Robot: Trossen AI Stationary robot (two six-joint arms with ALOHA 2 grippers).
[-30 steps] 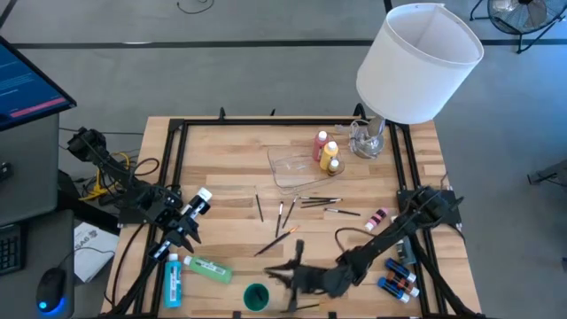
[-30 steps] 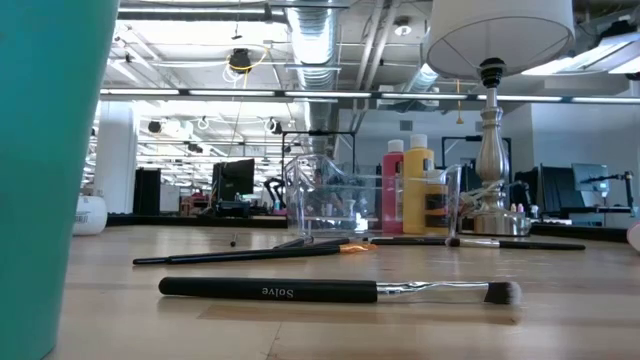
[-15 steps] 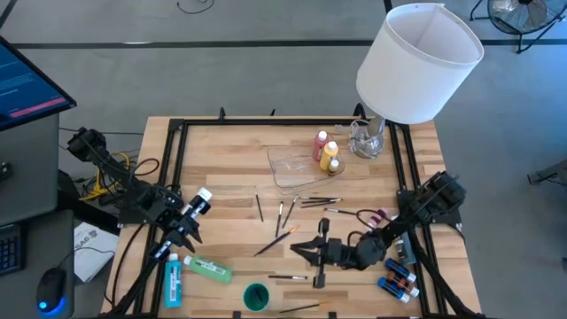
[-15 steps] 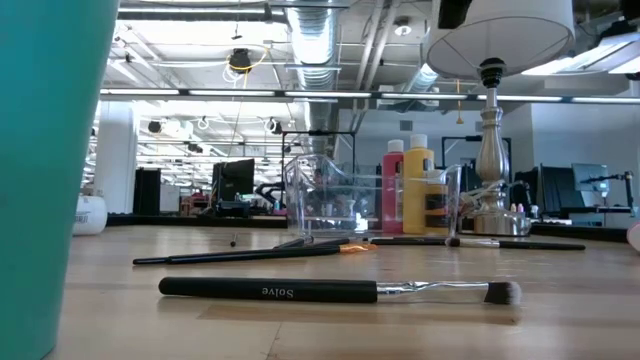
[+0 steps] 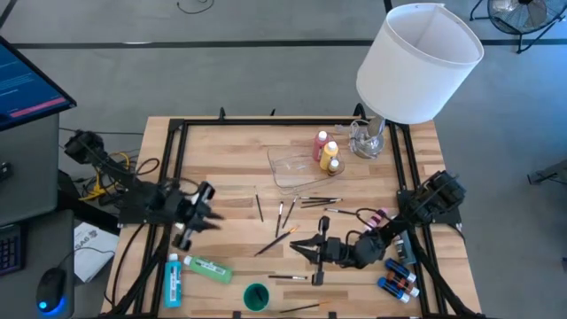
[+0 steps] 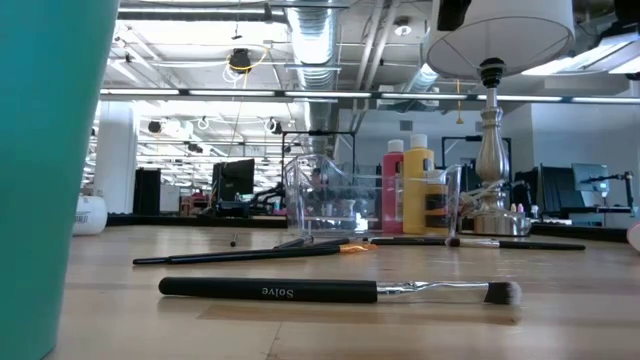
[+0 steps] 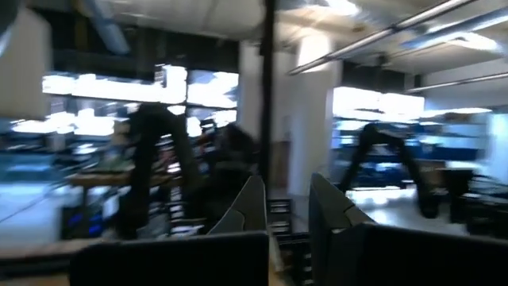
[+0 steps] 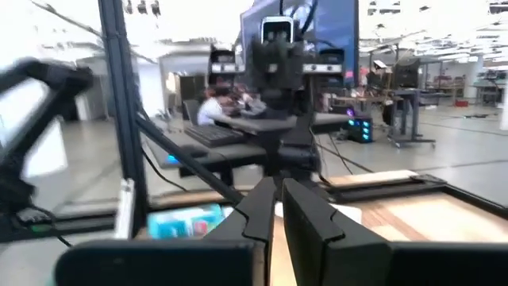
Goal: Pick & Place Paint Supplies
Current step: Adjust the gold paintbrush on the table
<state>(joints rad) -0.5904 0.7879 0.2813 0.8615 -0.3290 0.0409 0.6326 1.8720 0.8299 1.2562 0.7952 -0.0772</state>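
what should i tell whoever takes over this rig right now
Left gripper: shut, empty, above the table's left side.
Right gripper: shut, holding nothing visible, low over the front middle.
Red bottle and yellow bottle stand beside the clear tray, which looks empty.
Brushes lie scattered mid-table; green bottle and blue bottle lie front left; small bottles front right.
Nothing placed yet; all remains.

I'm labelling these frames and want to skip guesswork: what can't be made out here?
- Right end effector, high view: too small to tell whether it holds a brush.
- Left wrist view: motion blur hides the table.
- Teal cup, low view: cut off by the edge, hiding the table's left.
- Small bottles, high view: too small to tell colours.
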